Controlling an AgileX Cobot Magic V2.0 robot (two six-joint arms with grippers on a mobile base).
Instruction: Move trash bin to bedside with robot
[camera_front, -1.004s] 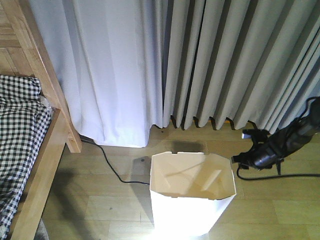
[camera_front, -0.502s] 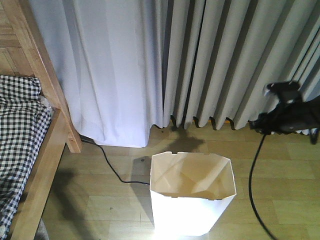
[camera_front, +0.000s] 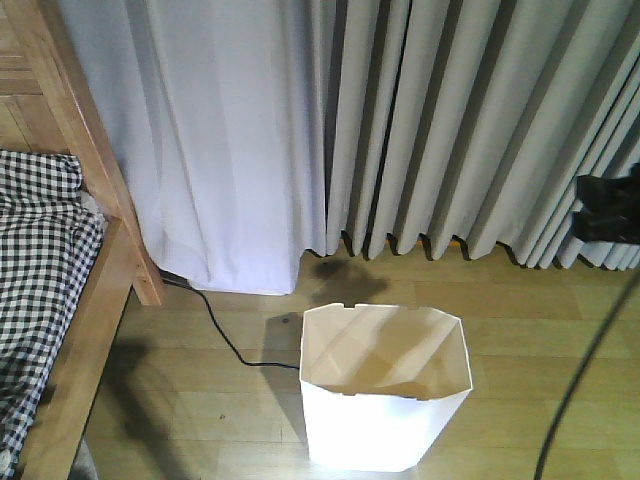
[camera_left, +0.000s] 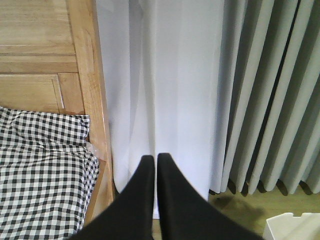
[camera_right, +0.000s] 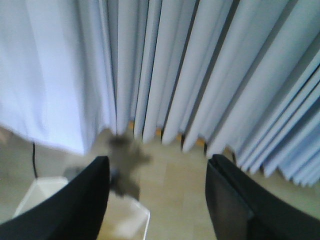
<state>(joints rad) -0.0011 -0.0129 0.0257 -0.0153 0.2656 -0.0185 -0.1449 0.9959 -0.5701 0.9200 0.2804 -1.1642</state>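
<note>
A: Where is the trash bin (camera_front: 385, 388) standing right now?

B: It is sitting upright on the wooden floor (camera_front: 210, 400), in the lower middle of the front view, with its cream inside facing up. It is standing well apart from the bed (camera_front: 60, 300), which is occupying the left edge of that view with its light-brown frame and black-and-white checked bedding (camera_front: 35, 260). Bare floor is lying between the two.

A: Is anything touching the bin?

B: Nothing is gripping it. A thin black cord (camera_front: 225, 335) is running along the floor from the foot of the white curtain (camera_front: 220, 140) toward the bin's left side. Grey pleated curtains (camera_front: 460, 120) are hanging behind it.

A: What is the right gripper (camera_right: 157, 200) doing?

B: In its wrist view its two black fingers (camera_right: 85, 200) are standing wide apart with nothing between them, so it is released. That view is blurred, but a corner of the bin is showing at the bottom left, below the gripper. In the front view a dark part of the right arm (camera_front: 608, 215) is showing at the right edge, raised in front of the curtains, with a black cable (camera_front: 580, 380) hanging down from it.

A: And the left gripper (camera_left: 152, 160)?

B: Its fingertips are pressing together, clenched on nothing, and it is pointing toward the white curtain just beside the bed frame. The bin's rim is peeking in at the bottom right of that wrist view.
</note>
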